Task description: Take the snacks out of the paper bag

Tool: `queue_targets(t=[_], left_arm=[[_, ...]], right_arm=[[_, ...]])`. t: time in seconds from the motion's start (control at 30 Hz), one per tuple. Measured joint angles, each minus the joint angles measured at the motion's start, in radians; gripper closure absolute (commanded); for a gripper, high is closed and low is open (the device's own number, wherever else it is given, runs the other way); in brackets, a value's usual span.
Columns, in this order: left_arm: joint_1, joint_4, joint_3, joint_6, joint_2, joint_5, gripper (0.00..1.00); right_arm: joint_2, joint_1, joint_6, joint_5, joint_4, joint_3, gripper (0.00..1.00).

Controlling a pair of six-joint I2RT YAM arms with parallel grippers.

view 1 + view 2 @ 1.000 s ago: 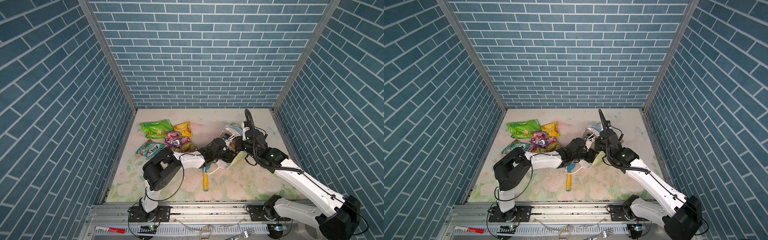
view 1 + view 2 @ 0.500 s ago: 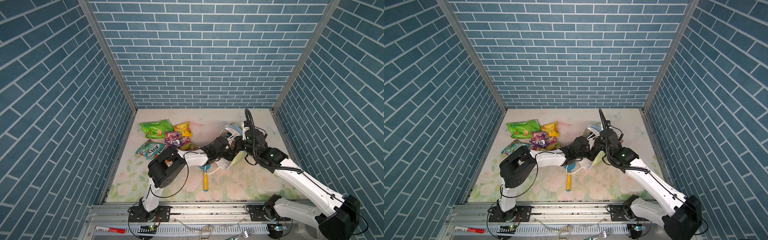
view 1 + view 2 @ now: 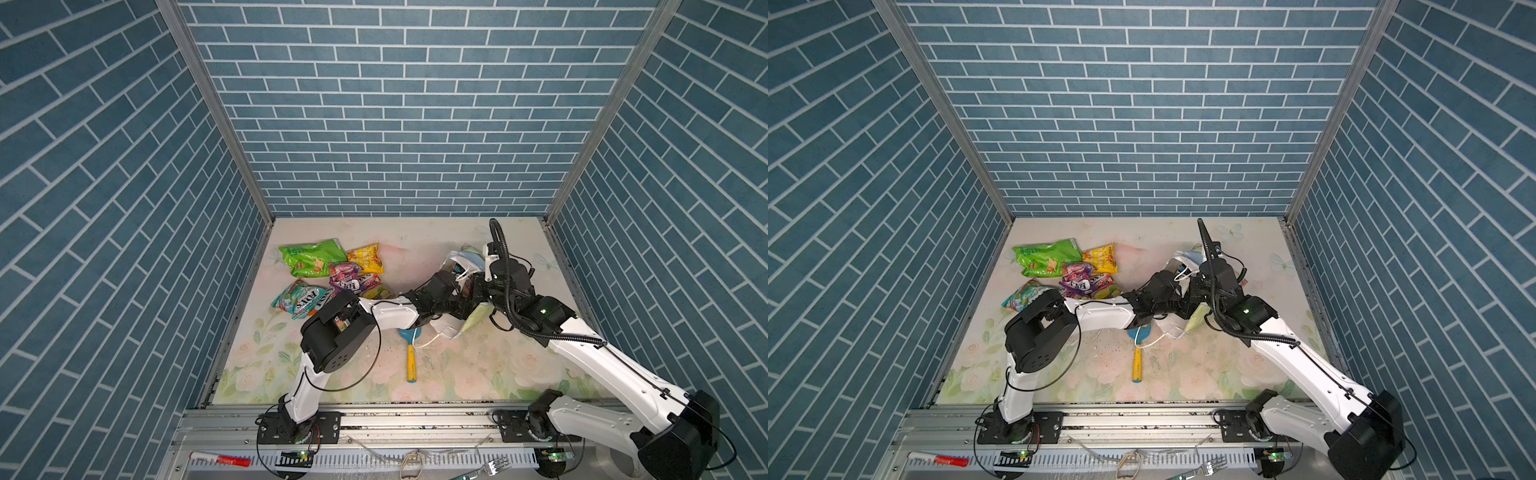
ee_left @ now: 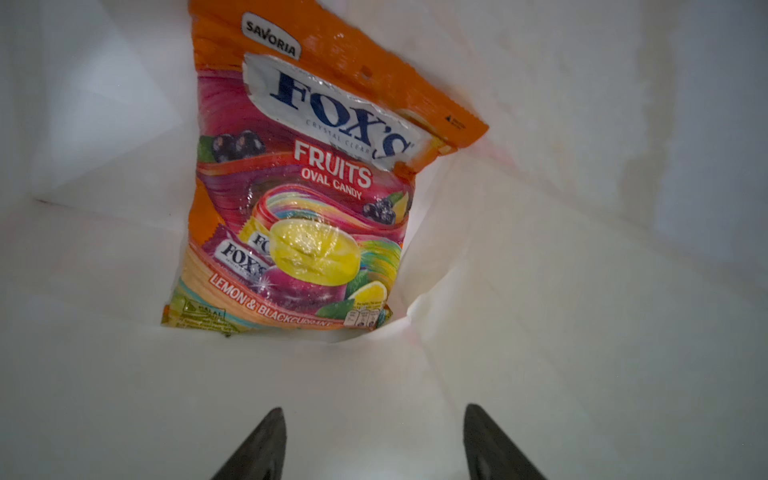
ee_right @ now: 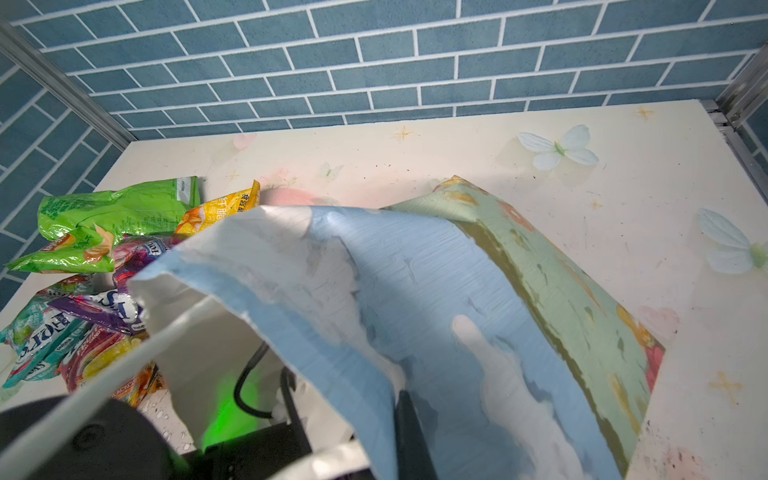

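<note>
Snack (image 4: 299,199) lay ungripped before my left gripper (image 4: 374,440), whose jaws stood parted and empty inside the bag (image 4: 561,311); my right gripper (image 5: 405,432) pinched the bag's wall. Step: reaching in. Next move required: advance, close on its near edge. Label read "FOX'S FRUITS OVAL CANDY", "SAVORIA".

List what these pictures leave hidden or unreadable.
- Left gripper: left wrist view shows only fingertips, cut by the frame edge; paper bag hides it in both top views.
- Orange candy packet: left wrist view, a bag fold covers its bottom edge.
- Right gripper: right wrist view, bag paper covers all but one finger.
</note>
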Motion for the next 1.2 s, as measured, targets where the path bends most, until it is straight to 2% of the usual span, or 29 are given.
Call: queue_targets(t=[0.93, 1.2], left_arm=[[0.02, 0.072, 0.191, -0.101, 0.219, 0.022, 0.3], [0.013, 0.175, 0.176, -0.093, 0.234, 0.04, 0.3]], right_arm=[[-0.002, -0.003, 0.0, 0.007, -0.002, -0.023, 1.0], [-0.002, -0.006, 0.0, 0.006, -0.006, -0.025, 1.0]])
